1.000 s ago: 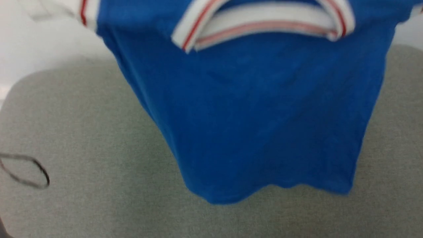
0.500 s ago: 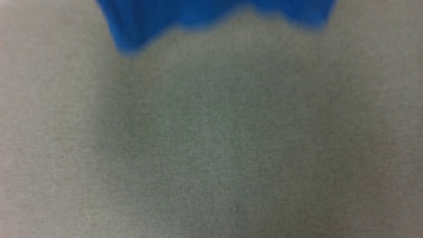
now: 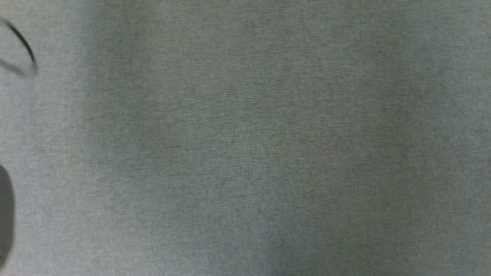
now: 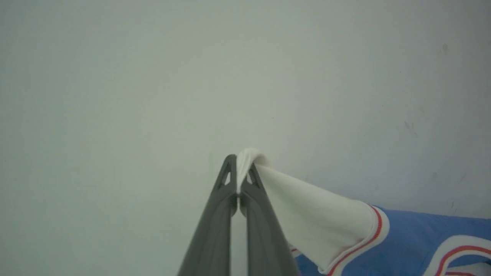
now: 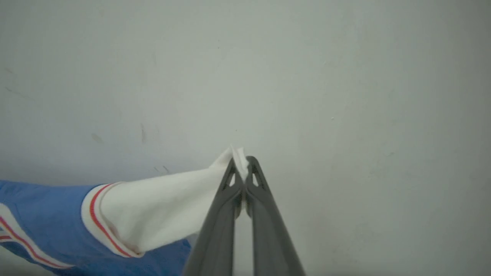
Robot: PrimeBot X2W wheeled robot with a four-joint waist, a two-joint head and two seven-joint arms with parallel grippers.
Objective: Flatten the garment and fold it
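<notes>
Left wrist view: left gripper [image 4: 241,165], jaws clenched on the tip of a white sleeve [image 4: 307,207] of the garment [image 4: 414,237]. A small tuft of white cloth pokes out past the fingertips. From the pinch the sleeve runs taut to the right and down to its red-and-white trim [image 4: 378,226], then into the blue body. Another curve of striped trim sits at the lower right corner. The background is a pale plain surface [image 4: 153,76] with a few faint scuffs.

Right wrist view: right gripper [image 5: 241,163], jaws clamped on the other white sleeve [image 5: 165,207]. The cloth is drawn to the left to the striped band [image 5: 92,214] and the blue body [image 5: 38,207] at the lower left.

Head view: worktop [image 3: 245,153] under a grey woven covering. A thin dark loop [image 3: 27,50], blurred, is at the upper left. A dark smudge [image 3: 5,214] is at the left edge; I cannot tell what it is.
</notes>
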